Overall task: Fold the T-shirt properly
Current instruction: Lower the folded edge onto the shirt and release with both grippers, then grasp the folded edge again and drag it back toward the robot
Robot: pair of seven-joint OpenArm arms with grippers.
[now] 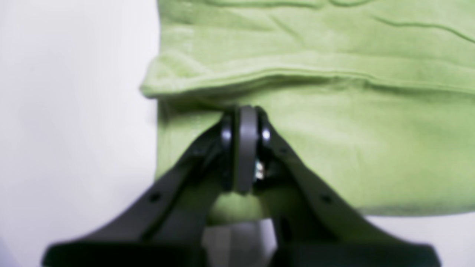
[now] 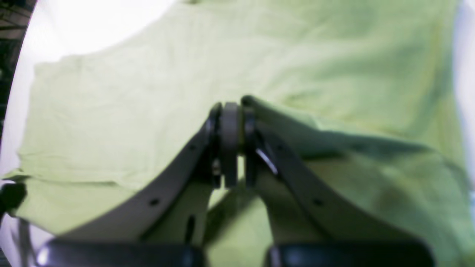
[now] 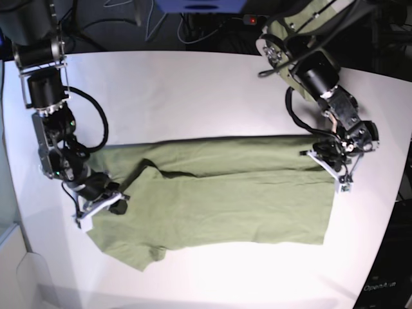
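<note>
White tabletop is covered by the olive T-shirt, pinched at opposite ends by the right gripper and left gripper.

The white table lies bare across the upper middle of the base view and along the lower edge, giving open passage there. The T-shirt spreads across the centre, low and flat. The right gripper blocks the shirt's left end, the left gripper its right end. Cables and dark gear crowd the top edge.
</note>
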